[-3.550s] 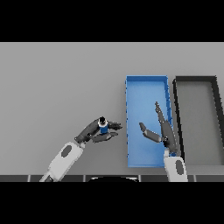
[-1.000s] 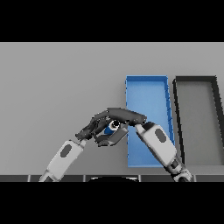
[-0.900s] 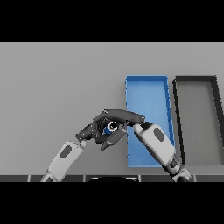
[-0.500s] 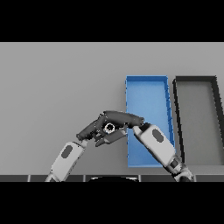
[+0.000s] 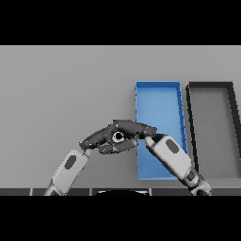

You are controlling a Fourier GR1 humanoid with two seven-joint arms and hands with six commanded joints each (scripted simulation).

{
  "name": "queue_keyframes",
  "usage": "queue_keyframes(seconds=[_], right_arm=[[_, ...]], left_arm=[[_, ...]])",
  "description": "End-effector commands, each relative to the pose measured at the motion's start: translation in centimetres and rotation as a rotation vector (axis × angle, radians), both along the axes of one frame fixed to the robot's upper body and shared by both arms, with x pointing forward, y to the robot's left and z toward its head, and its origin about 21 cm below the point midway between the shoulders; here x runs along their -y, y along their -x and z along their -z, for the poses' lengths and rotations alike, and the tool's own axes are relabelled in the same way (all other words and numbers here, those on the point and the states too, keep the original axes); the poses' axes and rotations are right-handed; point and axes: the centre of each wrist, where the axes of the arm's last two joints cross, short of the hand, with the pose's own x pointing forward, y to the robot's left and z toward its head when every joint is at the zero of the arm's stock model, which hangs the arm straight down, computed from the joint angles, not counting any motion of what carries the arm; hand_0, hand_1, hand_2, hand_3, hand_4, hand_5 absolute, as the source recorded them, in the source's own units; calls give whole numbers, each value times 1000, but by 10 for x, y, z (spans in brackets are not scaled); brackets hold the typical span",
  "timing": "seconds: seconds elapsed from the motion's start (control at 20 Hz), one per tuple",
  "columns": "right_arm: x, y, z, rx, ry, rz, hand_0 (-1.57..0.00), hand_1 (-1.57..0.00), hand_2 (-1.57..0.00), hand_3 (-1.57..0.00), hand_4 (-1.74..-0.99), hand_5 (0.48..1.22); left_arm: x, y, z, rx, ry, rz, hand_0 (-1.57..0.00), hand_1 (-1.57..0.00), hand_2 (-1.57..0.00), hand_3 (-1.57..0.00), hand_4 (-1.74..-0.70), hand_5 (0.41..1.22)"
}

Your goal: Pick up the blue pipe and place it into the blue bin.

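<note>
The blue pipe (image 5: pixel 117 137) shows only as a small pale ring with a dark centre; its blue body is hidden between my two hands. My left hand (image 5: pixel 96 140) reaches in from the lower left and is curled round the pipe from the left and below. My right hand (image 5: pixel 134 128) crosses in from the lower right, with its fingers laid over the pipe's top and its thumb under it. The hands meet above the table, just left of the blue bin (image 5: pixel 157 106), whose lower part is covered by my right forearm.
A black bin (image 5: pixel 212 122) of about the same size stands right beside the blue bin on its right. Grey table (image 5: pixel 61 94) stretches to the left and behind the hands.
My right hand has swung from over the blue bin to the pipe in my left hand and closed over it. The pipe's blue body has vanished between the hands.
</note>
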Motion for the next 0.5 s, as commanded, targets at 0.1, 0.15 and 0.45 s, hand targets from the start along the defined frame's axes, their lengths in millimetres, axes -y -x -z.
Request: queue_keyframes(seconds=[0.1,0.15,0.45], right_arm=[[-1,1,0,4,-3,-6,-1566,-1566,-1566,-1564,-1495,1214],[-5,-1,-1,7,5,-4,-1567,-1567,-1567,-1565,-1496,1215],[-7,-2,-1,7,10,5,-1570,-1570,-1570,-1570,-1490,1220]], left_arm=[[1,2,2,-2,-24,-33,-193,-181,-163,-178,-968,849],[-3,0,-1,-1,-26,-42,-154,-145,-130,-142,-942,785],[-2,-3,4,-46,-30,-59,-40,-37,-33,-37,-887,599]])
